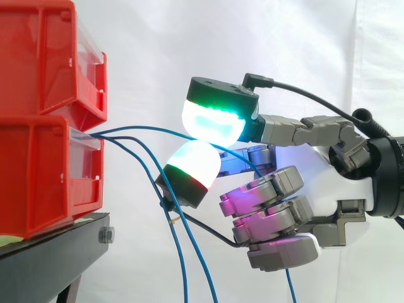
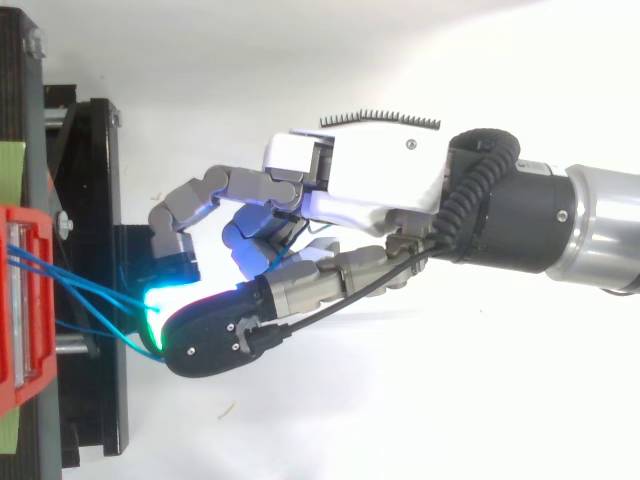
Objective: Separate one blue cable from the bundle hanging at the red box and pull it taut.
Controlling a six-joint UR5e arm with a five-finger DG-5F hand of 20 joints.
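Blue cable (image 1: 136, 129), clamped between the hand's (image 1: 322, 164) pads (image 1: 211, 120), runs from the red box (image 1: 44, 170) at nine o'clock; pulling smoothly toward three o'clock without loosening should tauten it.

Close side, overhead; hand (image 1: 319, 165) shared

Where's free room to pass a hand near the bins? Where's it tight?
Free: above the hand, right of the upper red plastic bin. Tight: between the lower red plastic bin and the glowing fingertips, where thin blue cables fan out, one pinched.
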